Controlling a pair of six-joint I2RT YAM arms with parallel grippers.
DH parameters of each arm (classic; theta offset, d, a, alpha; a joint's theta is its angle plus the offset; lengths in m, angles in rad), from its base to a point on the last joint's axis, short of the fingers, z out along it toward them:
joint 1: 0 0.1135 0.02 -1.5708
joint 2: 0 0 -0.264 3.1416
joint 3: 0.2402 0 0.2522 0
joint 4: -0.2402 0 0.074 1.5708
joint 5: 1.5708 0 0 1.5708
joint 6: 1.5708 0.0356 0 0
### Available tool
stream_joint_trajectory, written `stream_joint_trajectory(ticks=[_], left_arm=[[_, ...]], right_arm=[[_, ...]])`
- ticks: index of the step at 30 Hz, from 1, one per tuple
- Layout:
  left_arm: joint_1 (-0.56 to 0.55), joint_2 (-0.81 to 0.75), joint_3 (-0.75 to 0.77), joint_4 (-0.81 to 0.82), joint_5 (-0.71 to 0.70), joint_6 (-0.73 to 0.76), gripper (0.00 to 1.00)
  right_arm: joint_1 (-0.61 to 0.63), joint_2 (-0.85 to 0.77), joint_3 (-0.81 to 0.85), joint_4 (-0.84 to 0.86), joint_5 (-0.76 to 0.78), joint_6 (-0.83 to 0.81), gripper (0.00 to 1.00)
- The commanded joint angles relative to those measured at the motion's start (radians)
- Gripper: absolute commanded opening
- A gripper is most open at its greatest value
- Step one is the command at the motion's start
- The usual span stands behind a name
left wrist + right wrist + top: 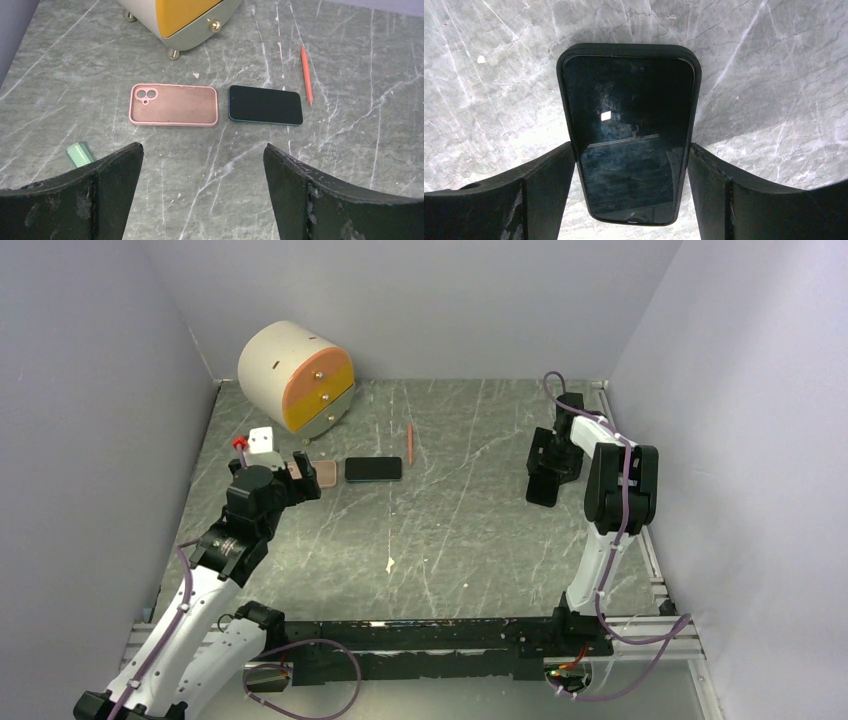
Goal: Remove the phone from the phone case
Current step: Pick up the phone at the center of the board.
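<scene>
Our right gripper (631, 165) straddles the black phone in its black case (629, 125) at the right side of the grey marbled bench (774, 75). Its fingers sit close against the case's long edges, but we cannot tell whether they pinch it. Our left gripper (202, 155) hangs spread wide and empty near an empty pink phone case (172, 105) and a dark teal-edged phone (265, 104), which lie just beside each other.
</scene>
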Motion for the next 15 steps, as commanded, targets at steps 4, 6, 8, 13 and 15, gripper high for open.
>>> stream_joint_trajectory(ticks=[4,6,8,13,15], left_arm=[[0.006,-0.018,0.001,0.049,0.019,0.012,0.95],[0.006,-0.018,0.001,0.049,0.021,0.010,0.95],[0.007,-0.020,0.001,0.049,0.023,0.009,0.95],[0.008,-0.024,0.001,0.048,0.021,0.010,0.95],[0.008,-0.026,0.001,0.046,0.021,0.011,0.95]], right_arm=[[0.024,0.016,-0.023,-0.045,0.047,-0.036,0.81],[0.033,0.023,-0.023,-0.057,0.065,-0.039,0.82],[0.044,0.031,-0.020,-0.072,0.095,-0.041,0.82],[0.064,0.042,-0.038,-0.076,0.115,-0.029,0.82],[0.066,0.041,-0.046,-0.077,0.126,-0.026,0.81]])
